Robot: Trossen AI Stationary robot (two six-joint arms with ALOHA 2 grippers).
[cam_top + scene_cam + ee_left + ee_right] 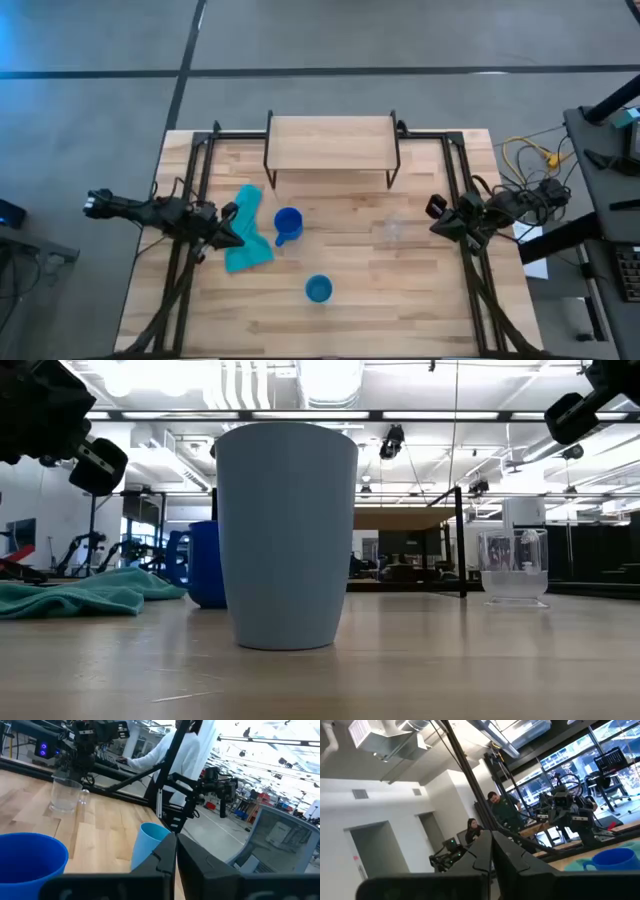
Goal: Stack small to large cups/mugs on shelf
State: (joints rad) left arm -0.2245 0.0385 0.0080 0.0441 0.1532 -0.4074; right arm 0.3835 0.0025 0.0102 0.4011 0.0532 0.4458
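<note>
Pale blue and handleless, the cup (318,289) stands nearest the front edge of the table (420,310), upright, and nothing shows inside it. Farther in stands the dark blue mug (288,223), also upright and empty as far as can be seen, with the teal cloth (246,243) lying just beside it on the left. Across the middle, toward the right, the clear glass (393,228) stands alone and looks empty. Both arms wait at the sides: the left gripper (232,226) hangs over the cloth near the mug with its fingers pressed together on nothing, and the right gripper (437,222) sits near the glass, likewise closed and empty. At the far edge the shelf (330,143) is bare, so no stacking has begun. The glass is the likeliest trouble: it barely shows against the wood from above, so a reach could clip and topple it. The cloth so close to the mug could snag a finger or get dragged along. Nesting in the wrong size order would jam the stack.
</note>
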